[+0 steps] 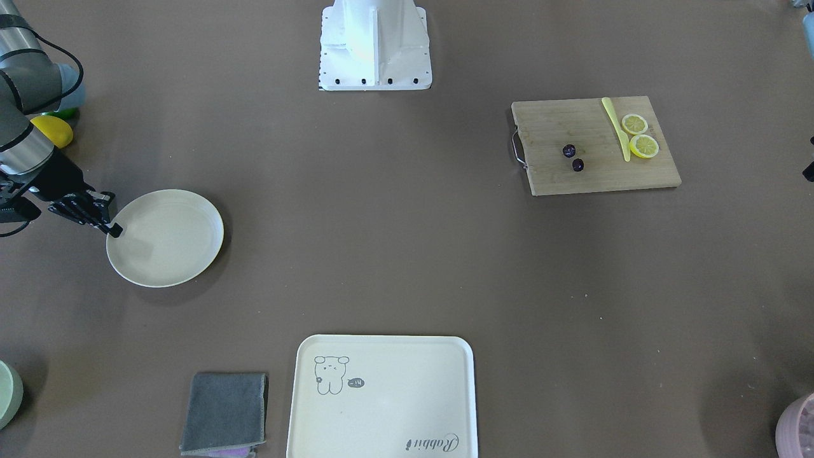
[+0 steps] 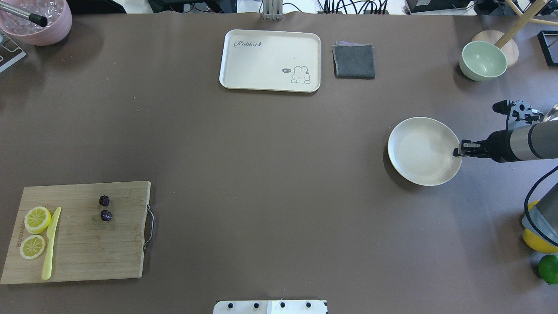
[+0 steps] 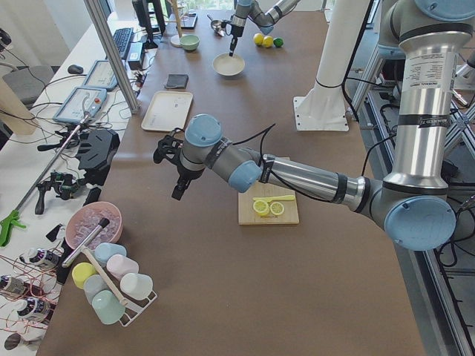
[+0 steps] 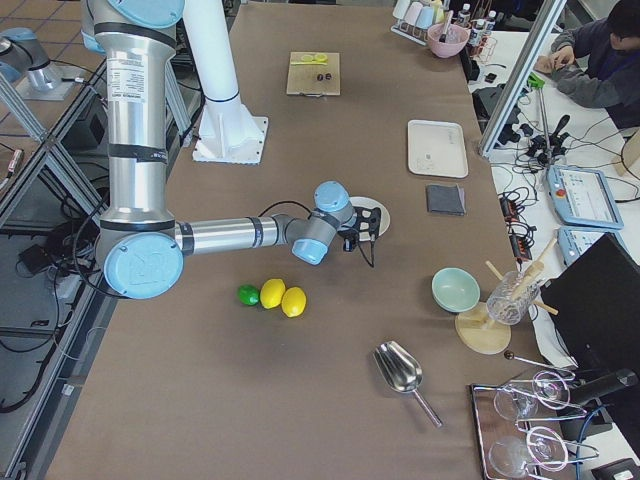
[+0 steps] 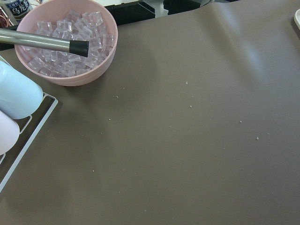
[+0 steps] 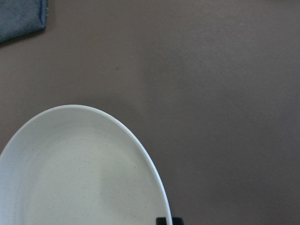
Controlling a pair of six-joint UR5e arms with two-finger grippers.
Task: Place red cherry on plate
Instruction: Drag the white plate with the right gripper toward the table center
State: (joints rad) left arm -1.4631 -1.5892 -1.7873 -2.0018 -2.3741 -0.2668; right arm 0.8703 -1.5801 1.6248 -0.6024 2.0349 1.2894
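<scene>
The red cherry point(image 2: 106, 215) point(image 1: 577, 165) lies as two tiny dark balls on a wooden cutting board point(image 2: 96, 257) at the near left of the overhead view. The plate point(image 2: 418, 152) point(image 1: 172, 248) sits far off on the right side. My right gripper point(image 2: 457, 152) point(image 1: 114, 230) is at the plate's right rim, its fingers shut together on that rim. A black fingertip point(image 6: 168, 220) shows at the rim in the right wrist view. My left gripper point(image 3: 178, 189) hangs above the table's left end and shows only in the exterior left view; it is wide open.
Two lemon slices point(image 2: 37, 219) and a yellow knife point(image 2: 50, 244) share the board. A cream tray point(image 2: 270, 61), grey cloth point(image 2: 354, 61) and green bowl point(image 2: 483, 60) stand at the far side. A pink bowl of ice point(image 5: 65, 42) is far left. Whole lemons and a lime point(image 4: 270, 293) lie near right.
</scene>
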